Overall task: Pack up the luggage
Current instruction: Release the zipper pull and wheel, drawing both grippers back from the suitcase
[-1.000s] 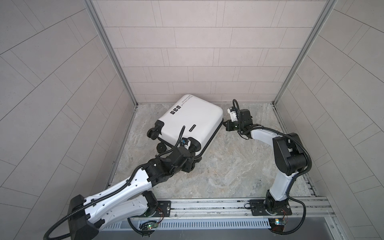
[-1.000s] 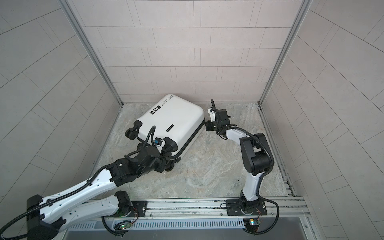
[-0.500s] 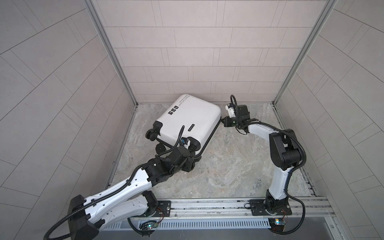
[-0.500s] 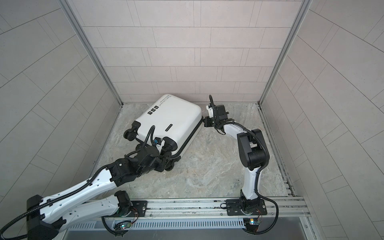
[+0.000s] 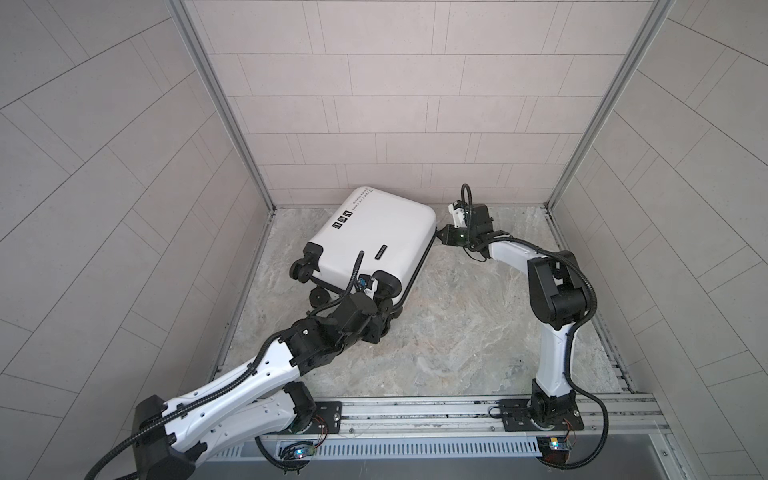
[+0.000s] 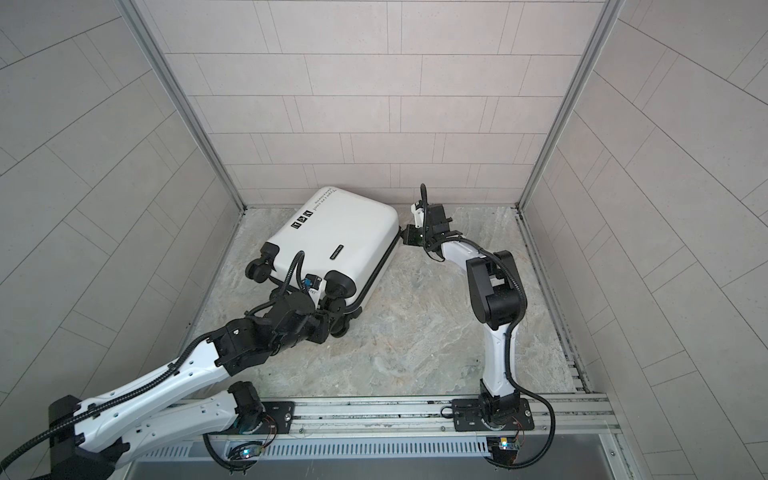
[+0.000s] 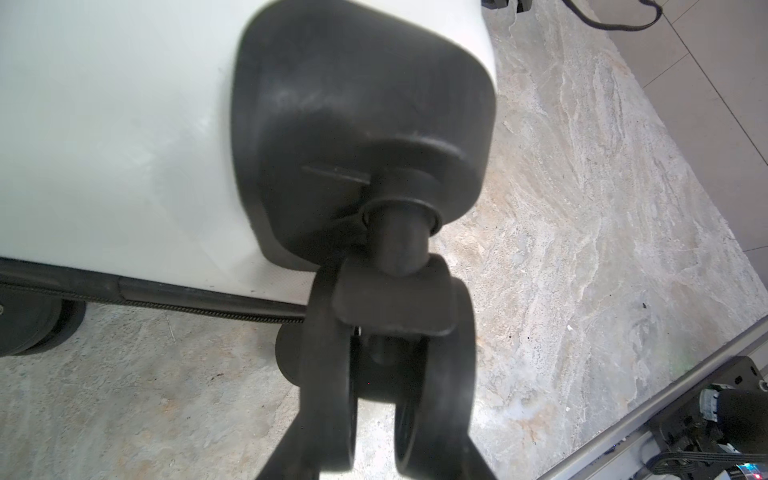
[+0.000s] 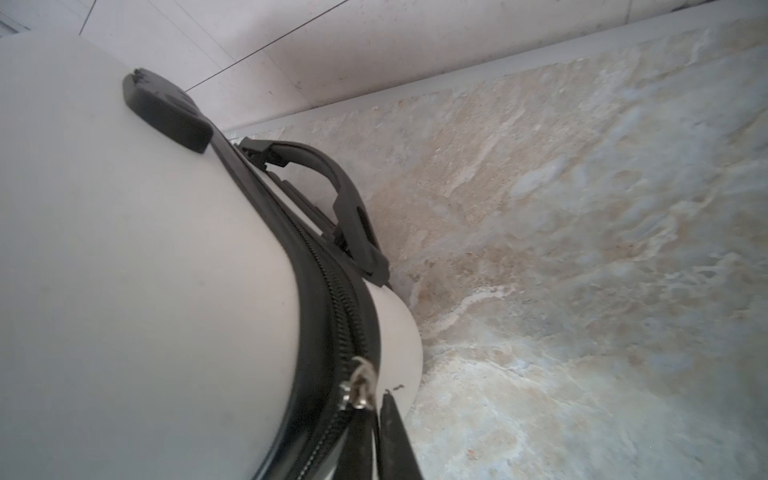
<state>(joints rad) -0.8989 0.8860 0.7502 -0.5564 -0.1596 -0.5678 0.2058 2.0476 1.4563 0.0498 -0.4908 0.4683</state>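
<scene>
Floor: the grey marbled stone floor (image 5: 457, 332) carries everything; a long metal rail (image 5: 415, 409) runs along its front edge.
Suitcase: the small white hard-shell suitcase (image 5: 374, 237) lies flat in the floor's back-left part, far end near the back edge, wheel end turned to the front.
Left gripper (image 5: 380, 316): in front of the suitcase, its fingers either side of a black spinner wheel (image 7: 328, 374).
Right gripper (image 5: 441, 235): just right of the suitcase's back-right corner, fingertips by the small metal zip pull (image 8: 360, 384).

Left end effector (image 7: 374, 415) clamped, right end effector (image 8: 375, 432) clamped
</scene>
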